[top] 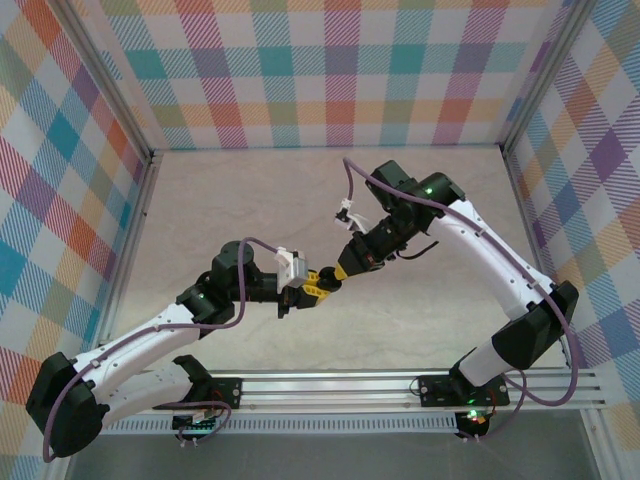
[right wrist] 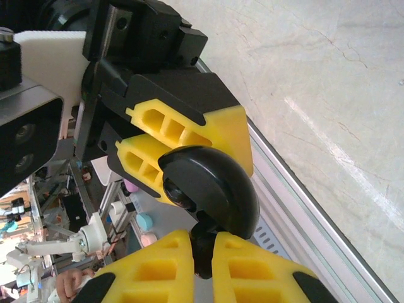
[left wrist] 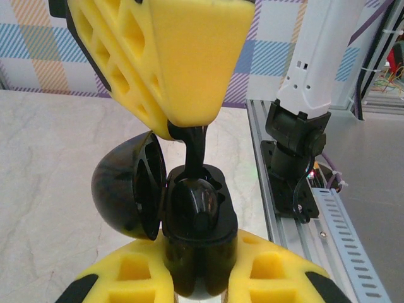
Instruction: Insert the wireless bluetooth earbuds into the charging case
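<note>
Insertion is in hand: the left gripper (left wrist: 199, 281) is clamped on the black case (left wrist: 197, 221), whose lid (left wrist: 126, 189) stands open. The right gripper (right wrist: 203, 262) is closed on the stem of a black earbud (left wrist: 196, 148), whose head is at the case socket; full seating cannot be confirmed. The next move likely calls for a straight push along the socket axis, then release of the earbud alone.

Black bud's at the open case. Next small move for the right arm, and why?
Probably ease the right gripper a touch down toward the case: its fingers pinch the black earbud, whose tip is just entering the socket, and it doesn't look seated yet. The left gripper holds the case.
</note>
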Robot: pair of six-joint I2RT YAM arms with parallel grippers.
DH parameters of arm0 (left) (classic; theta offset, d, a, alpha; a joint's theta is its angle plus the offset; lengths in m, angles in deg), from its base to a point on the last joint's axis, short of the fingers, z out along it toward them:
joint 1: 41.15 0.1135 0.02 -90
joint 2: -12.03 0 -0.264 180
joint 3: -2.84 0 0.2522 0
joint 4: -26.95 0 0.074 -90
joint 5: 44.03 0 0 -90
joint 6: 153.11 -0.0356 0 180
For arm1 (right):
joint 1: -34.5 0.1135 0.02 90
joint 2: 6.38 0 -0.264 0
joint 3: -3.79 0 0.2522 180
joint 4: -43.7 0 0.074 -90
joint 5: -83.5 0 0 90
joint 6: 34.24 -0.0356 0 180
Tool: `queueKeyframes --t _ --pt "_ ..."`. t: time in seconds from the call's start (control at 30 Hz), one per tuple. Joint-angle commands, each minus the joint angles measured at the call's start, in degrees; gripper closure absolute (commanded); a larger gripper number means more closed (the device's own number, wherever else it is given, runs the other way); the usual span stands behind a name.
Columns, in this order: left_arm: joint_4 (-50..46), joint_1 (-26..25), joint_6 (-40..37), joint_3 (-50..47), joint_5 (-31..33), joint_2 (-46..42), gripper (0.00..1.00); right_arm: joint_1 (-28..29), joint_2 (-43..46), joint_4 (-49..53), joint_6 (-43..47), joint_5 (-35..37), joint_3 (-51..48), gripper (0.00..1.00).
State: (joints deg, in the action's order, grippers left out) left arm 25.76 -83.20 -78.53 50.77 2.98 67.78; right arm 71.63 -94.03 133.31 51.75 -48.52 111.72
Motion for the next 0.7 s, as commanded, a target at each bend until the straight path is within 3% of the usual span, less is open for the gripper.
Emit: queueKeyframes --t 0.0,0.67 --pt "7.8 -1.5 0.6 0.5 -3.8 -2.7 1.0 -0.7 0.0 -2.9 3.0 -2.8 -1.1 0.91" --pt "9.1 -1.5 2.1 0.5 -3.5 -3.3 1.0 -2.4 1.8 -1.7 6.0 -14.1 -2.9 0.93"
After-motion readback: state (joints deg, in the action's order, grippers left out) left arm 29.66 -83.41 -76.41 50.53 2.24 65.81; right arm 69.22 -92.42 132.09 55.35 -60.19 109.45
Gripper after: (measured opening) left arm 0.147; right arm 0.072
